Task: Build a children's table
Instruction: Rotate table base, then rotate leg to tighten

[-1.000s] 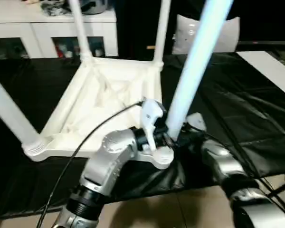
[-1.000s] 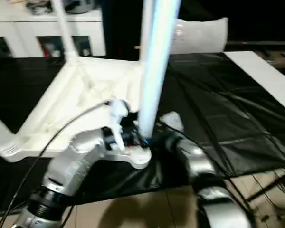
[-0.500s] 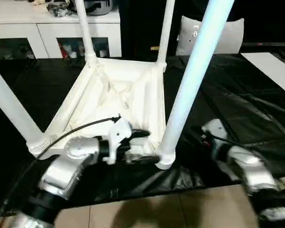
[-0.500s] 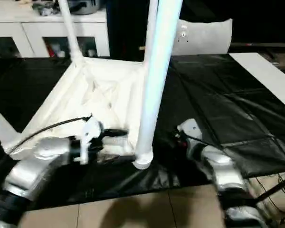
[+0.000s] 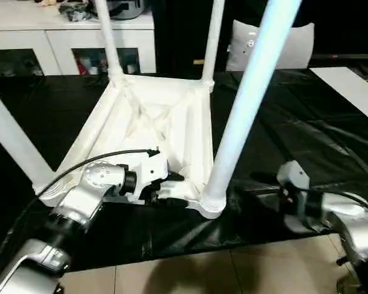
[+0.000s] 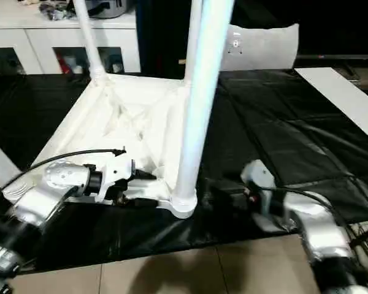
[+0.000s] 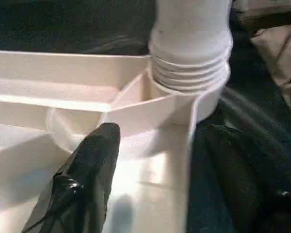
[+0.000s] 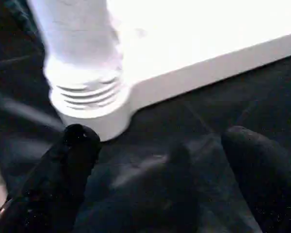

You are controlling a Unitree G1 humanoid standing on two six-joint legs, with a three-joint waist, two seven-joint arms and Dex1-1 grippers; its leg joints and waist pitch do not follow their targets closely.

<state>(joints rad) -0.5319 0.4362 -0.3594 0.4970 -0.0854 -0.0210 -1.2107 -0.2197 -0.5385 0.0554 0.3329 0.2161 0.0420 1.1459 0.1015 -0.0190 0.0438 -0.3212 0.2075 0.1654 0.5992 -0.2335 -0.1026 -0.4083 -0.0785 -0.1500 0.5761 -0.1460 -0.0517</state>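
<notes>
Landmark: near corner socket (image 5: 210, 204) of upturned all-white plastic table (image 5: 148, 125), resting on black sheet (image 5: 306, 131).
Left pincer (image 5: 166, 188) just beside socket, fingers spread across table rim, not clamped.
Right pincer (image 5: 265, 184) near socket's other side, released, gripping nothing.
White tapered leg (image 5: 244, 101) stands in socket.
Step, judged: last leg seated; next calls for righting table.
Leg tops cut off.
Beyond: white cabinet (image 5: 67, 37).

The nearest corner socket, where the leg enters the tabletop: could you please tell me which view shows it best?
The left wrist view: the corner socket is close, with the leg seated in its ridged collar and the rim joining it. The right wrist view shows it from outside. The eye views show it small, between the left tool and the right tool.
</notes>
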